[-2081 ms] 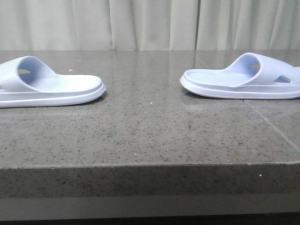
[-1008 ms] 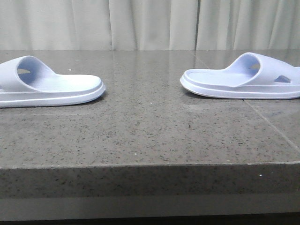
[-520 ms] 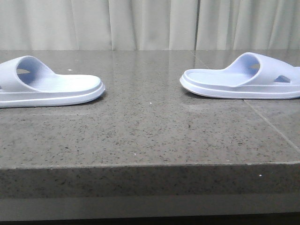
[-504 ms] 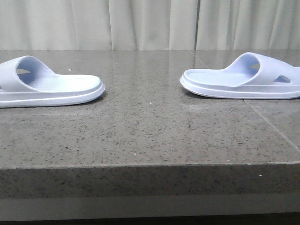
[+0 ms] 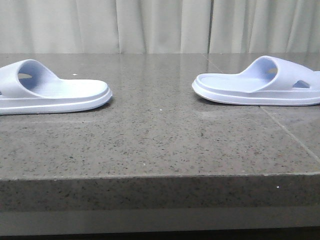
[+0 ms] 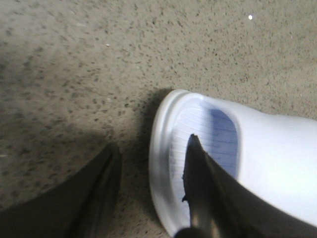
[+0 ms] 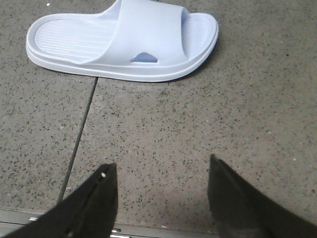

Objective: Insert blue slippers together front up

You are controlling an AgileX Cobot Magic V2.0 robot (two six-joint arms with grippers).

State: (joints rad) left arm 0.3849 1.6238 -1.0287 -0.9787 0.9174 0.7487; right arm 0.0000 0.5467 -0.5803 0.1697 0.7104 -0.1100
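Barely begun: both blue slippers lie flat, well apart on the table (image 5: 160, 150), left slipper (image 5: 50, 92) w/ left gripper (image 6: 151, 183) spread astride its end, right slipper (image 5: 257, 82) untouched, right gripper (image 7: 161, 196) wide, empty; joining left.

My front camera sits low, near table height, facing forward across the stone table (image 5: 160, 145) toward the curtain (image 5: 160, 25); both slippers appear side-on, far apart. My left wrist camera looks down from very close, its fingers (image 6: 198, 188) in frame, filling much of the view with one end of the left slipper (image 6: 257, 158), the same one at the front view's left edge (image 5: 50, 92). My right wrist camera looks down from farther back, taking in the whole right slipper (image 7: 124, 42), shared with the front view's right side (image 5: 260, 85).
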